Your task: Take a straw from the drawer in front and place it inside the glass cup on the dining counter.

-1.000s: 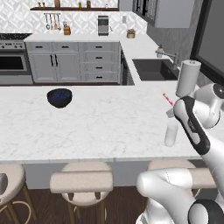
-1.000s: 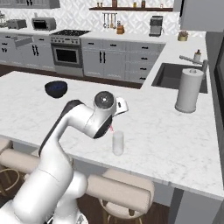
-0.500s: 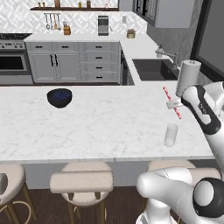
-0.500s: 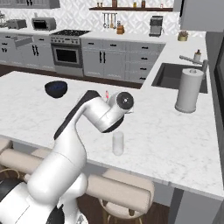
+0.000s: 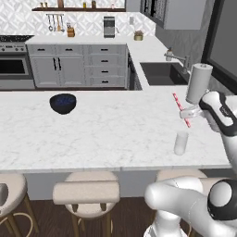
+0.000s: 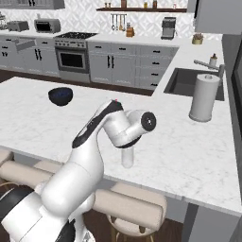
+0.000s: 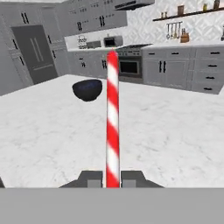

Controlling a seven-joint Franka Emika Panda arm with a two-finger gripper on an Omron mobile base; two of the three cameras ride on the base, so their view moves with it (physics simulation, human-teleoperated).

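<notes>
On the dining counter (image 5: 106, 134), a dark blue bowl (image 5: 63, 103) is sitting well to the left, far from the work area, and a white paper towel roll (image 5: 199, 83) is standing at the far right, beside the sink (image 5: 162, 73). Glass cup (image 5: 181, 143) is standing upright near the counter's near edge, right of centre, with bare marble around it; in the right base view the gripper is partly covering the cup (image 6: 127, 158). Beige round stools (image 5: 85, 192) are lining the near side below the counter.

Gripper (image 5: 185, 113) is hovering above and slightly beyond the cup, fingers closed tight on the straw (image 5: 181, 109), pinching it in its lower part. From the left base view the red-and-white striped straw is leaning, its upper end tilting left and away, its lower end pointing down toward the cup but clear of the rim. From the hand view the straw (image 7: 112, 118) is rising straight between the finger tips (image 7: 92, 179), its long axis running across the gripper, toward the range and far cabinets.
</notes>
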